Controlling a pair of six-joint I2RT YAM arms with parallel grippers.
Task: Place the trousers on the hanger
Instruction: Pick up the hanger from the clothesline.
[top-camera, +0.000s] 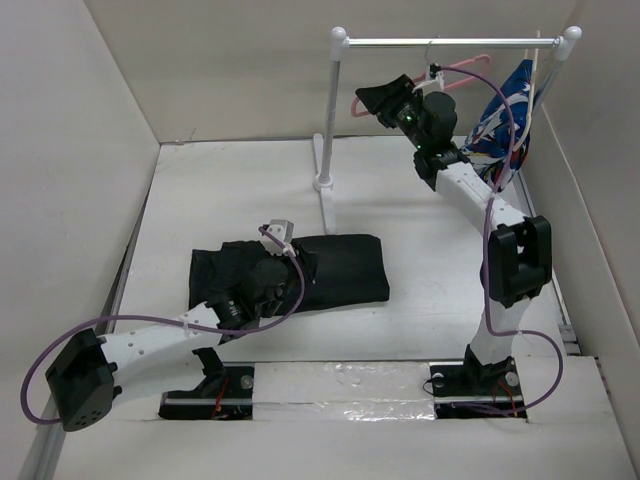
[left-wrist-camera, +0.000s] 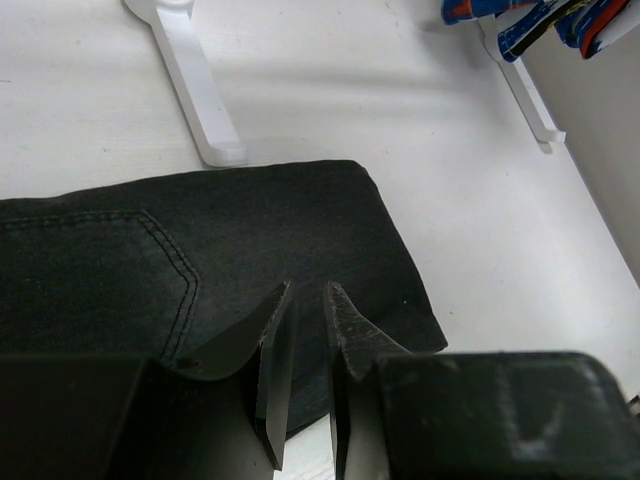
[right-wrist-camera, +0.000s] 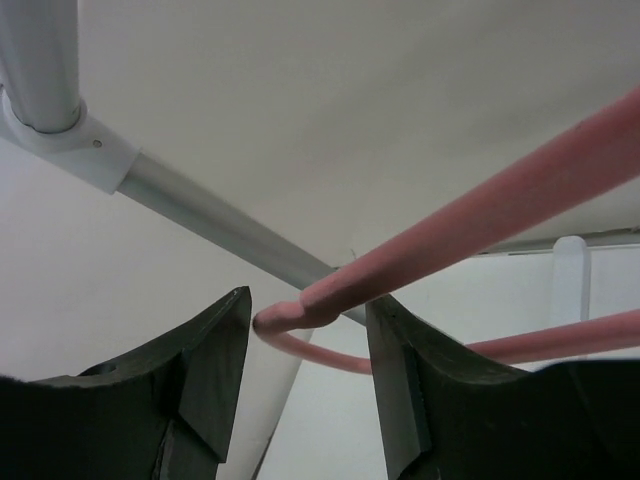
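Note:
The black trousers (top-camera: 340, 265) lie folded flat on the table; they also show in the left wrist view (left-wrist-camera: 250, 240). My left gripper (top-camera: 290, 265) hovers low over their middle, its tips (left-wrist-camera: 310, 292) only a narrow slit apart with nothing between them. The pink hanger (top-camera: 470, 65) hangs by its hook from the rail. My right gripper (top-camera: 385, 100) is raised at the hanger's left end. In the right wrist view it (right-wrist-camera: 308, 296) is open, with the hanger's rounded corner (right-wrist-camera: 480, 215) between the fingers; I see no contact.
The white-and-silver rail stand (top-camera: 450, 42) stands at the back, its post (top-camera: 325, 150) and foot (left-wrist-camera: 195, 90) just behind the trousers. A blue-white-red patterned garment (top-camera: 505, 115) hangs at the rail's right end. White walls close in both sides.

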